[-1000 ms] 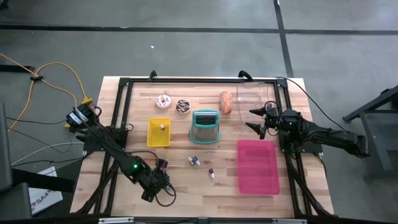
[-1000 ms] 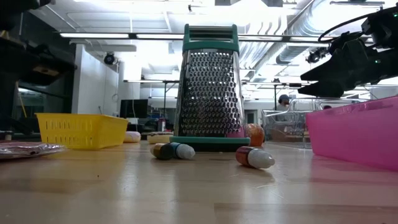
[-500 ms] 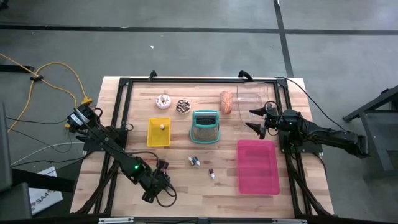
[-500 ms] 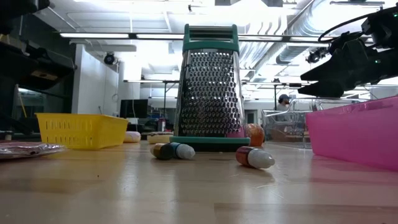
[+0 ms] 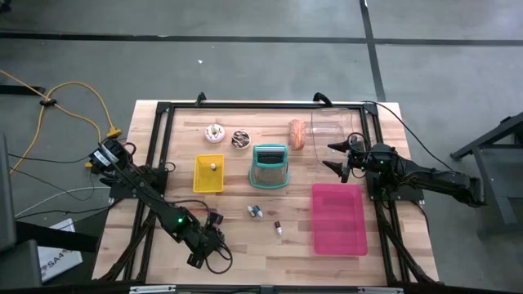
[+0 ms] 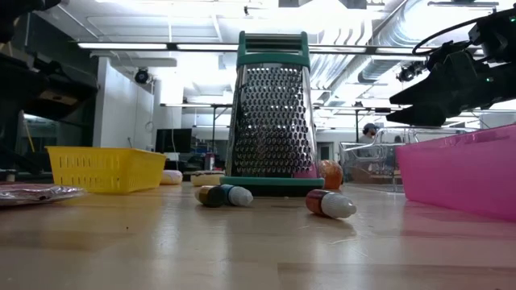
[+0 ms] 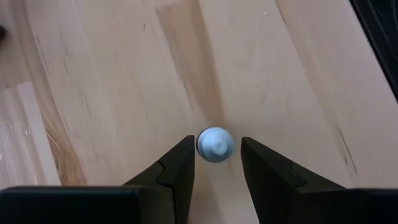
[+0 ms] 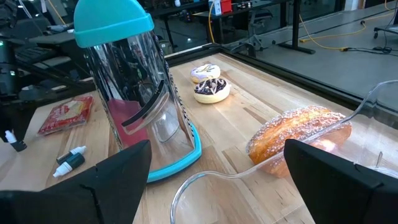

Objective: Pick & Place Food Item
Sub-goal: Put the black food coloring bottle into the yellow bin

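My left gripper [image 5: 204, 245] hangs over the table's near left part, tilted down, part open around a small round white thing [image 7: 215, 144] with a nub at its middle. Its body is hidden behind that round end. My right gripper [image 5: 337, 159] waits open above the table's right side, beside the clear container [image 5: 331, 126]. A bread roll [image 5: 297, 135] and two donuts [image 5: 215, 132] [image 5: 240, 140] lie on the boards along the far side. The yellow basket [image 5: 209, 173] holds one small pale item. My left gripper has the small white thing between its two fingertips [image 7: 186, 152], seen end-on from the wrist. The fingers slant down from above. The table shows around both fingers [image 7: 249, 155]. Whether the thing's lower end rests on the table cannot be told.
A steel grater [image 5: 270, 166] with a teal frame stands mid-table. A pink bin [image 5: 338, 218] sits at the near right. Three small bottles [image 5: 256, 211] [image 5: 279, 229] lie in front of the grater. A red packet [image 8: 65, 115] lies to the left of it. Black frame rails [image 5: 155, 147] border the boards.
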Controlling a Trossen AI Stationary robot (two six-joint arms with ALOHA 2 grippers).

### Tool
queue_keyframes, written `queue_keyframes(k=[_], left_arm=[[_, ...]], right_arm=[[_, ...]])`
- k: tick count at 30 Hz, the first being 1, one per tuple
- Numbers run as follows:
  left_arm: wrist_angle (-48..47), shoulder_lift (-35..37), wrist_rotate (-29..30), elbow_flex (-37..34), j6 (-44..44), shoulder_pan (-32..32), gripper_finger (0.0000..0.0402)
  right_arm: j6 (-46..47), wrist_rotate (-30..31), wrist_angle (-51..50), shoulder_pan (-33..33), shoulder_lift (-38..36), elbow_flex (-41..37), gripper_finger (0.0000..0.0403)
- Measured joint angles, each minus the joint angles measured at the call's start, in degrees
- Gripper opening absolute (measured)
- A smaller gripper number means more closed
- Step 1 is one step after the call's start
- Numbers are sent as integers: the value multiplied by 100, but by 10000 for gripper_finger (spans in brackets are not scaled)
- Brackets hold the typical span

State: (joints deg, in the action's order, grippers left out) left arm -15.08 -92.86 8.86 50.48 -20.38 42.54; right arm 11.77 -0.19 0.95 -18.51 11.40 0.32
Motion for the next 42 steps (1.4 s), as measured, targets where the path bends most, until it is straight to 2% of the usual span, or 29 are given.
queue_keyframes(k=[20, 31, 42], left_arm=[[104, 0, 20, 0, 91, 2, 125], [104, 0, 20, 0, 91, 1, 88], [106, 2, 20, 0, 89, 0, 74]], right_arm=[[0, 0, -1, 0, 1, 1, 357], [0, 0, -1, -1, 0, 2, 357], [0, 0, -1, 0, 0, 1, 357]])
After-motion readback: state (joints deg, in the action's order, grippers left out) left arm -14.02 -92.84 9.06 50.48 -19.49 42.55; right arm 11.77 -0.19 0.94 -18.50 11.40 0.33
